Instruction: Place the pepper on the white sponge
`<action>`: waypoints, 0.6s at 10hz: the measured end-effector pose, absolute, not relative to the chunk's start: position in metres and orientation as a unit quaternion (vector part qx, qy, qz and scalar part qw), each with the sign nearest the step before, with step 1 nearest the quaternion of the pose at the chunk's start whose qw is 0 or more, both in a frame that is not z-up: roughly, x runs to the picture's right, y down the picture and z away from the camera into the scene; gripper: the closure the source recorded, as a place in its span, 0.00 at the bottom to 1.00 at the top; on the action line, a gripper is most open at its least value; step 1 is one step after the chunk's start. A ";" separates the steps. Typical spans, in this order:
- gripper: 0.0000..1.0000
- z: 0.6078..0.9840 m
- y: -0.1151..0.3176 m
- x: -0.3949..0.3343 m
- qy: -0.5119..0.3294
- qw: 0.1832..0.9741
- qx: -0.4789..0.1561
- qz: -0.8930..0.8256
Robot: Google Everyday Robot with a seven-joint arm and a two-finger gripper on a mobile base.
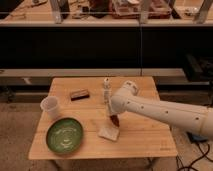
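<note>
The white sponge (109, 132) lies flat on the wooden table (145, 140), a little right of the green plate. The dark red pepper (115, 120) hangs at the gripper's tip, just above the sponge's far right corner. My gripper (114, 117) reaches down from the white arm (160, 111), which comes in from the right; it sits directly over the sponge's upper edge and holds the pepper.
A green plate (65, 135) sits at the front left. A clear plastic cup (50, 107) stands left of it. A dark brown block (79, 94) and a white bottle (106, 89) stand at the back of the table. Shelving runs behind the table.
</note>
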State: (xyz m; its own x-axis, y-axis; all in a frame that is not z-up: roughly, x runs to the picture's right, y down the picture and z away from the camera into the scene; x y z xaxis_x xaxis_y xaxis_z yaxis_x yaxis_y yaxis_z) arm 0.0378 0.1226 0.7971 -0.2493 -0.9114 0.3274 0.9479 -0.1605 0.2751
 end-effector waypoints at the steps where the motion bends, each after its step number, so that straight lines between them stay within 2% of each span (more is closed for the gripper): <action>1: 0.63 0.782 0.120 0.033 -0.217 0.603 -0.024 -0.767; 3: 0.63 0.752 0.131 0.025 -0.223 0.567 0.018 -0.793; 6: 0.63 0.736 0.167 0.020 -0.247 0.516 0.048 -0.819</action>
State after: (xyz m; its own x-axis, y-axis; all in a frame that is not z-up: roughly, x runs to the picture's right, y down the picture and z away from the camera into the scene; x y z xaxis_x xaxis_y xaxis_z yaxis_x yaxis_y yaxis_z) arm 0.0201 0.1666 0.7361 -0.4621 -0.8690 0.1768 0.8219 -0.3449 0.4533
